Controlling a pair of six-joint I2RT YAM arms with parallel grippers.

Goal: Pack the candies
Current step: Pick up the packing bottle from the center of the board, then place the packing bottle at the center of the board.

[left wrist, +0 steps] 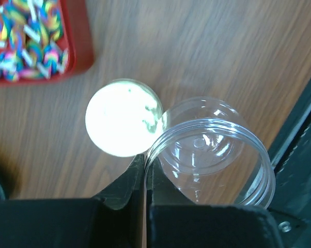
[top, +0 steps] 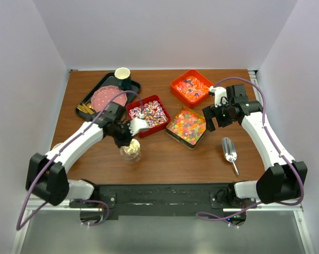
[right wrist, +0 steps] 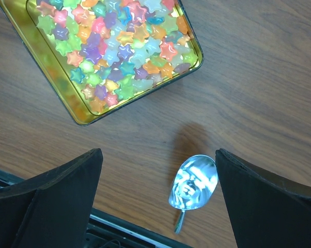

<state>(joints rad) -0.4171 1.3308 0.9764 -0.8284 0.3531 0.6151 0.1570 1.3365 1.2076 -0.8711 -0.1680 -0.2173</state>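
1. The brown wooden worktop (top: 165,159) carries three lots of candies, each in its own container and all behind the arms.
2. The rainbow-swirled lollipops with white sticks fill a square red plastic tray (top: 134,107) left of centre.
3. The glossy star-shaped jelly candies (right wrist: 119,51), in red, orange, yellow, green and blue, lie in a square gold metal tin (right wrist: 67,103) just to the right of the red tray.
4. The orange and white wrapped candies (top: 192,88) sit in a square orange plastic tray (top: 175,87) at the back, beyond the tin.
5. A clear, round plastic jar (left wrist: 212,150) is held upright in the air, mouth up, in front of the red tray.
6. A round gold lid (left wrist: 123,118) lies flat on the wood, near the lifted jar.
7. The left hand (left wrist: 145,161) is pinched narrow on the jar's rim, at the side next to the lid.
8. The right hand (right wrist: 158,152) is spread wide and holds nothing, hovering over bare wood between the gold tin and a silver metal scoop (right wrist: 193,183).
9. The scoop lies on the worktop with its bowl facing up and its handle toward the near edge.
10. A dark rectangular tray (top: 98,84) at the back left holds a round pink plate (top: 107,97) and a cup (top: 122,76).
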